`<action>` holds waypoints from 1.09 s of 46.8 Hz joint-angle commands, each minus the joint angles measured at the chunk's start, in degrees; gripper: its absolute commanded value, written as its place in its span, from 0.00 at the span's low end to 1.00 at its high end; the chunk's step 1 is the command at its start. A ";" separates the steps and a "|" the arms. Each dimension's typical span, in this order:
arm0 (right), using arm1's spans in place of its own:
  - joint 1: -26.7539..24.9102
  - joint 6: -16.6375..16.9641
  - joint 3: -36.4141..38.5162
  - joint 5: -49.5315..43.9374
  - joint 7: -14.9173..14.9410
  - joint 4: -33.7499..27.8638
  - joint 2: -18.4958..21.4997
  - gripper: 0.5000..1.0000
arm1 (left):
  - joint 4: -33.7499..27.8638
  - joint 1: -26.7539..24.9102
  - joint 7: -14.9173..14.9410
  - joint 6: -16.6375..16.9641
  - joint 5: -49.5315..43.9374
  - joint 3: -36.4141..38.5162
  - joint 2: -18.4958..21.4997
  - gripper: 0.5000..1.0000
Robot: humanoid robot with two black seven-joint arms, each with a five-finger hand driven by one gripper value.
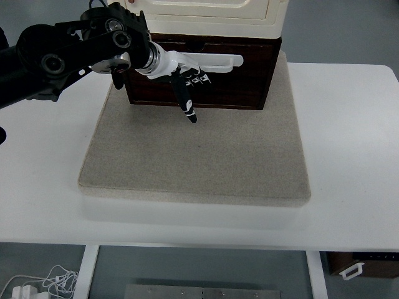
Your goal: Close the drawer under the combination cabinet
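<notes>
The combination cabinet [206, 15] stands at the back of the mat, cream on top with a dark brown drawer [237, 78] beneath. The drawer front sits nearly flush with the cabinet body, and its white handle [221, 60] runs across the front. My left hand [187, 81] is flat against the drawer front just under the handle, fingers extended and the thumb pointing down toward the mat. It holds nothing. My left arm [68, 56] reaches in from the left edge. The right arm is out of the picture.
A grey-beige mat [199, 156] covers the middle of the white table [349, 156] and carries the cabinet. Below the table's near edge lie white cables [37, 283] on the floor at bottom left.
</notes>
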 commanded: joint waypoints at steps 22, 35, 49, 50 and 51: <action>0.00 0.00 0.00 0.00 0.00 -0.07 0.00 0.90 | -0.40 0.09 -0.19 -0.68 0.09 -1.04 -0.01 1.00; 0.00 0.00 0.00 0.00 0.00 0.02 0.00 0.90 | -4.44 0.71 -3.61 -6.65 -0.09 -5.26 -0.80 1.00; 0.00 0.00 0.00 0.00 0.00 0.02 0.00 0.90 | -5.06 1.85 -19.17 -6.92 -2.11 -19.32 -5.72 1.00; 0.00 0.00 0.00 0.00 0.00 0.02 0.00 0.90 | -4.97 1.85 -20.13 -6.75 -2.11 -20.46 -5.98 1.00; 0.00 0.00 0.00 0.00 0.00 -0.07 0.00 0.90 | -4.97 1.85 -21.10 -6.66 -2.20 -21.43 -6.25 1.00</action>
